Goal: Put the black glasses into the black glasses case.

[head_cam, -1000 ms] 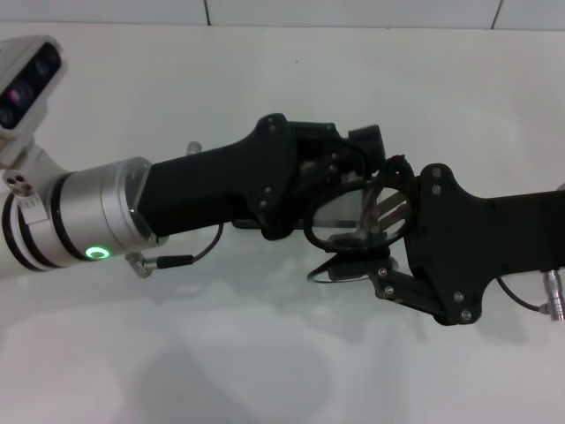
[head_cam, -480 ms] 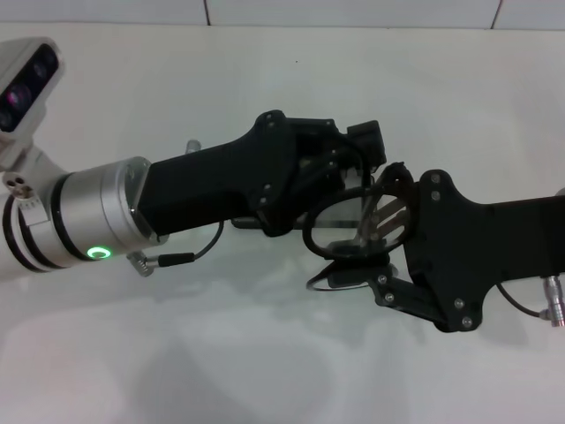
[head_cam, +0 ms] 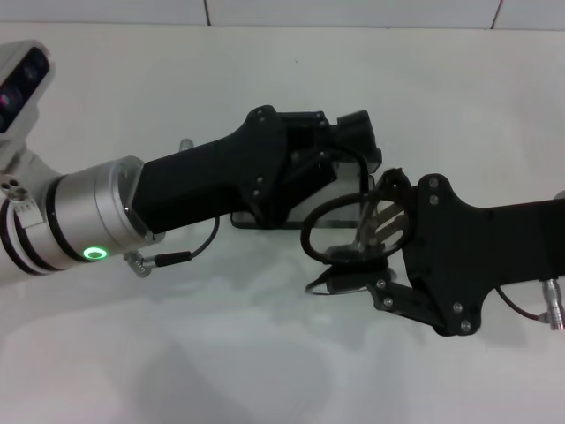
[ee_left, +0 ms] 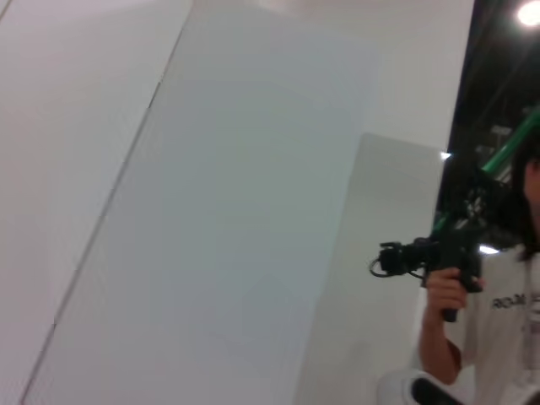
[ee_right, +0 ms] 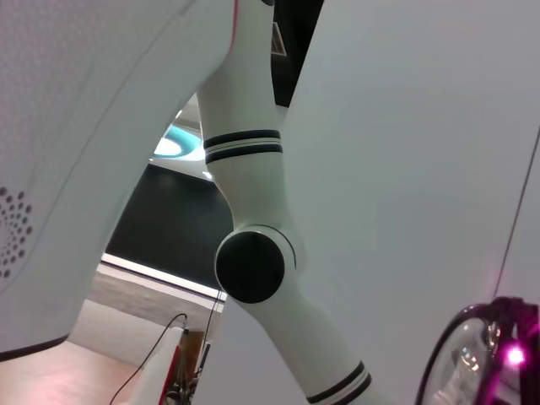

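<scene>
Head view: I've got both arms meeting over the white table (head_cam: 177,353). R gripper (head_cam: 375,231) comes in from the right and is pinching the glasses (head_cam: 353,231) by the frame; they hang tilted, one lens ring plain to see, folded temples showing through it. L gripper (head_cam: 340,150) reaches in from the left, just above and behind the glasses; can't tell if its fingers are spread or pressed together, its body hides them. Under the L gripper a dark flat edge sits on the table, the case (head_cam: 256,221) I think, mostly covered by the arm. Glasses are near it but off it, held in the air.

L wrist view: only pale wall panels and, far off, a person (ee_left: 498,304) holding a camera (ee_left: 430,253). No glasses or case here.

R wrist view: part of the robot's white body and an arm joint (ee_right: 251,266). One lens of the glasses (ee_right: 472,363) pokes in at the corner, lit pink.
</scene>
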{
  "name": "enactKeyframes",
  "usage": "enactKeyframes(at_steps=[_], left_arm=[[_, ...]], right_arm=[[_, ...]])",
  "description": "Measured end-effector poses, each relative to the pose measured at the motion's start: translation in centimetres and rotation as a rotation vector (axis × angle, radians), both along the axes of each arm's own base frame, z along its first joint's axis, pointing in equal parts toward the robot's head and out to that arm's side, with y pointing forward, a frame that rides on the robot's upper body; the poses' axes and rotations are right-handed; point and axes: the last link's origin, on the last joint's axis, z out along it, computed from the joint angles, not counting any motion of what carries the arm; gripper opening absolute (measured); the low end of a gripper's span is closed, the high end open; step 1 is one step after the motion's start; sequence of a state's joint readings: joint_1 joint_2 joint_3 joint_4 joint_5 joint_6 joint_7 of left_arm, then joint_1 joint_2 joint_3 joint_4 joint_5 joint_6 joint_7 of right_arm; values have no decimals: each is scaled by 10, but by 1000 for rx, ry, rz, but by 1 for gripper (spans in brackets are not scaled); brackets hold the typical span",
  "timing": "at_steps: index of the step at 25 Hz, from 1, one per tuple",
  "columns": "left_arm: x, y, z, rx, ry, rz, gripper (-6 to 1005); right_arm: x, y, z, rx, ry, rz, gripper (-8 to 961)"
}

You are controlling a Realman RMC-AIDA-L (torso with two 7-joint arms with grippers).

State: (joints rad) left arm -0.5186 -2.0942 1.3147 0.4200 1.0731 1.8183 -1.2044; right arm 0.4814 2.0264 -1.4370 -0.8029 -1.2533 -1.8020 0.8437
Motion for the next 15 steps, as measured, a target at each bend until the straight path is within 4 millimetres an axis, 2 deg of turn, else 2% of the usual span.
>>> enactKeyframes(at_steps=[6, 15], left_arm=[[7, -6, -2, -27, 12, -80, 64], [8, -8, -4, -25, 12, -87, 63]], right_arm=[[1, 4, -1, 17, -7, -20, 106], [1, 4, -2, 17, -10, -21, 108]])
